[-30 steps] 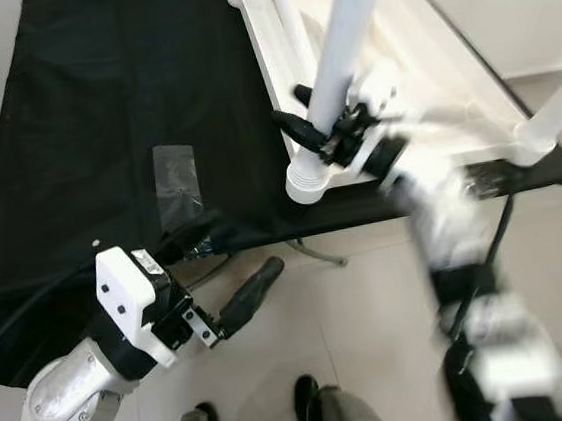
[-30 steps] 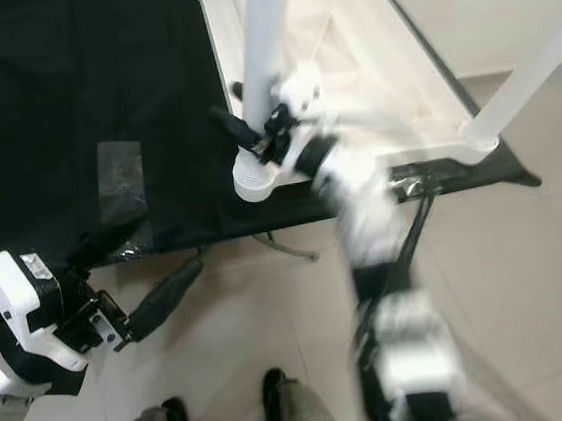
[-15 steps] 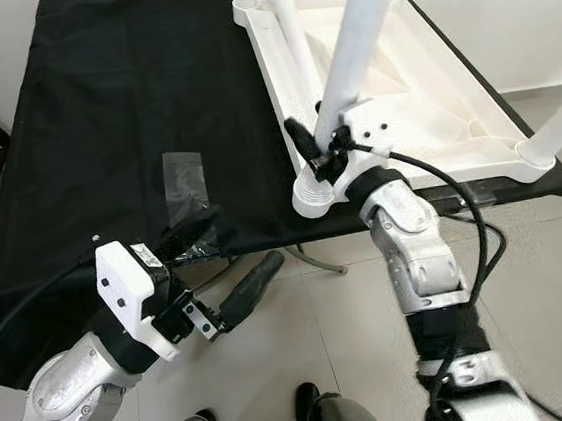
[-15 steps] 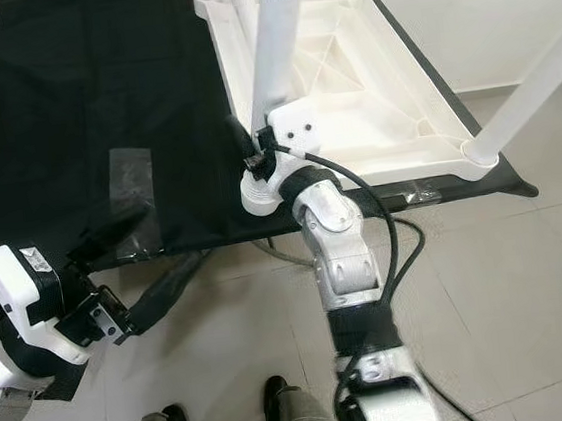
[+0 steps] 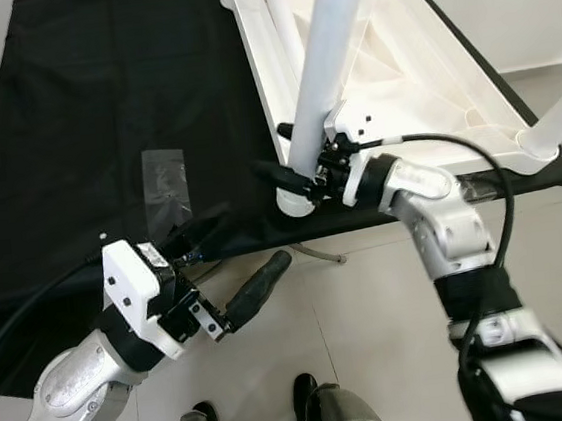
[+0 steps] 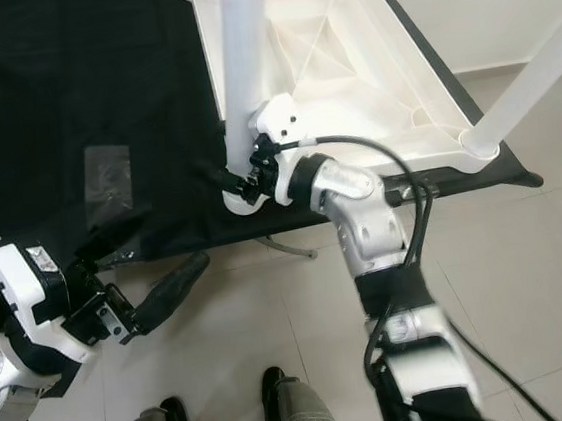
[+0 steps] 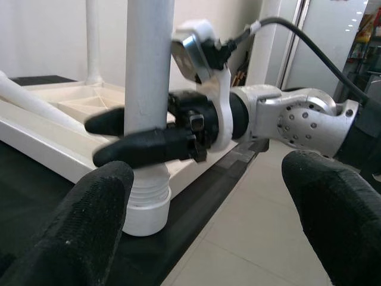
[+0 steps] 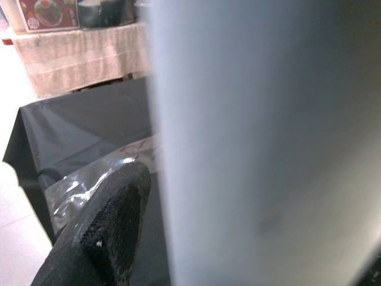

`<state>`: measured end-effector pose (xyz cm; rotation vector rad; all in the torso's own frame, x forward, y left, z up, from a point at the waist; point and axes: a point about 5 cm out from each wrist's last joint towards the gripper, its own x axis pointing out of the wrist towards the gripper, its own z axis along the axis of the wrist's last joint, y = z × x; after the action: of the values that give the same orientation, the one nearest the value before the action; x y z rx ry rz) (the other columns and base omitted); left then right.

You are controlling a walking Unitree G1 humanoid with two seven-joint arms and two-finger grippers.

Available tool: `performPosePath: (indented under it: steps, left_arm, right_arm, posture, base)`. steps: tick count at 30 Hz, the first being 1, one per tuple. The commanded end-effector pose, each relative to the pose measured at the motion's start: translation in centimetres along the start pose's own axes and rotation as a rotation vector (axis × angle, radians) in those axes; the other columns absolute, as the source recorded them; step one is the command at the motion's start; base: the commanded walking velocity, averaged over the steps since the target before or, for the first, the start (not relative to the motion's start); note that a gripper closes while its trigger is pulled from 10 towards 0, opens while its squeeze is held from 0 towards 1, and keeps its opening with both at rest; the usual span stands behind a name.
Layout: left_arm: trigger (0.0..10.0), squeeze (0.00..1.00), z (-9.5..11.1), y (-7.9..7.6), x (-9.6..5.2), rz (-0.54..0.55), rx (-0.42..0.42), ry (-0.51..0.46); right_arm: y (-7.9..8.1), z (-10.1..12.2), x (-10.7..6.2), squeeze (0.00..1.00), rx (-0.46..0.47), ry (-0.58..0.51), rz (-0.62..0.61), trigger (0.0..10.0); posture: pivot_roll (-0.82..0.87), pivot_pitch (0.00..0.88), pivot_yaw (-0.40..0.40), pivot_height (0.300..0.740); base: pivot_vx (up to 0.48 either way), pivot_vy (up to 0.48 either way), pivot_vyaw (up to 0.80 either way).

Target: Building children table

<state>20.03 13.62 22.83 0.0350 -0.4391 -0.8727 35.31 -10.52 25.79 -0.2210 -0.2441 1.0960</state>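
Bright, even daylight, sharp head views; the right wrist view blurs close up.

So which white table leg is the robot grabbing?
The upright leg at the near corner of the upside-down table, closest to the robot. The right gripper has its jaws around it just above the ribbed base. Two other legs stand untouched, and one lies loose on the upturned table.

We see a tabletop (image 5: 99,109) covered by a black cloth across the upper left and centre of the frame. An upturned white children's table (image 5: 398,78) lies on it at upper right, three legs pointing up. A strip of clear tape lies flat left of centre. Pale tiled floor (image 5: 372,311) fills the lower frame.
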Motion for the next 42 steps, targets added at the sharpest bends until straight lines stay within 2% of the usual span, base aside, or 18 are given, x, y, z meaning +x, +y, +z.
performPosePath:
  steps: [1,8,9,18,22,24,25,26,27,28,29,30,31,32,33,35,41,42]
  left_arm:
    - [10.0,0.00,-0.4,-0.3,0.0,-0.008,-0.009,0.005]
    - [10.0,0.00,-0.2,0.2,-0.2,0.002,0.019,0.015]
    - [10.0,0.00,-0.1,0.3,-0.3,0.006,0.023,0.017]
    - [10.0,0.00,-0.2,0.6,-0.9,0.023,0.034,0.040]
    - [10.0,0.00,-0.4,0.8,-1.3,0.036,0.038,0.054]
    - [10.0,0.00,-0.5,0.9,-1.6,0.042,0.037,0.064]
    - [10.0,0.00,-0.5,0.9,-1.6,0.042,0.037,0.064]
    - [10.0,0.00,-0.6,1.0,-1.7,0.044,0.038,0.069]
    - [10.0,0.00,-0.7,1.0,-1.8,0.045,0.038,0.074]
    - [10.0,0.00,-0.7,1.0,-1.8,0.045,0.038,0.074]
    - [10.0,0.00,-0.7,1.0,-1.9,0.046,0.038,0.076]
    - [10.0,0.00,-0.7,1.0,-1.9,0.046,0.038,0.076]
    - [10.0,0.00,-0.7,1.1,-1.9,0.046,0.039,0.079]
    - [10.0,0.00,-0.7,1.1,-1.9,0.046,0.039,0.079]
    - [10.0,0.00,-0.8,1.2,-1.8,0.046,0.039,0.080]
    - [10.0,0.00,-0.8,1.2,-1.7,0.047,0.038,0.075]
    - [10.0,0.00,-0.8,1.3,-1.5,0.054,0.048,0.065]
    - [10.0,0.00,-0.8,1.3,-1.5,0.056,0.050,0.065]
  right_arm:
    - [0.0,-0.2,0.4,0.00,0.014,-0.010,0.047,10.0]
    - [-1.1,0.5,0.5,0.00,-0.018,0.023,0.215,10.0]
    - [-1.2,0.6,0.5,0.00,-0.021,0.023,0.234,0.0]
    - [-2.2,1.0,0.1,0.00,-0.013,0.002,0.229,0.0]
    - [-2.5,-0.3,-0.6,0.00,-0.016,0.017,0.108,0.0]
    - [-2.5,-2.1,-1.4,0.00,0.022,0.039,-0.104,0.0]
    - [-2.5,-2.1,-1.4,0.00,0.022,0.039,-0.104,0.0]
    - [-2.2,-2.9,-1.6,0.00,0.058,0.039,-0.230,0.0]
    - [-1.7,-4.1,-2.1,0.00,0.101,0.033,-0.505,0.0]
    - [-1.7,-4.1,-2.1,0.00,0.101,0.033,-0.505,0.0]
    - [-0.4,-5.5,-2.8,0.00,0.173,0.048,-0.725,0.0]
    - [-0.4,-5.5,-2.8,0.00,0.173,0.048,-0.725,0.0]
    - [2.1,-6.5,-2.9,0.00,0.171,0.083,-0.779,0.0]
    - [2.1,-6.5,-2.9,0.00,0.171,0.083,-0.779,0.0]
    - [3.9,-7.0,-2.6,0.00,0.192,0.102,-0.781,0.0]
    - [4.5,-7.0,-2.0,0.00,0.185,0.103,-0.740,0.0]
    - [3.1,-6.3,-1.1,0.00,0.144,0.089,-0.703,0.0]
    - [2.7,-6.0,-1.1,0.00,0.121,0.083,-0.707,1.4]
  posture:
    - [0.10,0.284,-0.118,0.740]
    - [0.11,0.284,-0.122,0.740]
    - [0.11,0.284,-0.123,0.740]
    - [0.10,0.292,-0.121,0.740]
    - [0.08,0.297,-0.122,0.740]
    - [0.06,0.301,-0.127,0.740]
    - [0.06,0.301,-0.127,0.740]
    - [0.05,0.301,-0.130,0.740]
    - [0.05,0.301,-0.131,0.740]
    - [0.05,0.301,-0.131,0.740]
    - [0.04,0.306,-0.133,0.740]
    - [0.04,0.306,-0.133,0.740]
    - [0.05,0.321,-0.127,0.740]
    - [0.05,0.321,-0.127,0.740]
    - [0.04,0.310,-0.124,0.740]
    - [0.04,0.302,-0.130,0.740]
    - [0.04,0.292,-0.138,0.740]
    - [0.04,0.287,-0.138,0.740]
  base:
    - [0.000,0.000,0.00]
    - [0.000,0.000,0.00]
    - [0.000,0.000,0.00]
    - [0.000,0.000,0.00]
    - [0.000,0.000,0.00]
    - [0.000,0.000,0.00]
    - [0.000,0.000,0.00]
    - [0.000,0.000,0.00]
    - [0.000,0.000,0.00]
    - [0.000,0.000,0.00]
    - [0.000,0.000,0.00]
    - [0.000,0.000,0.00]
    - [0.000,0.000,0.00]
    - [0.000,0.000,0.00]
    - [0.000,0.000,0.00]
    - [0.000,0.000,0.00]
    - [0.000,0.000,0.00]
    - [0.000,0.000,0.00]
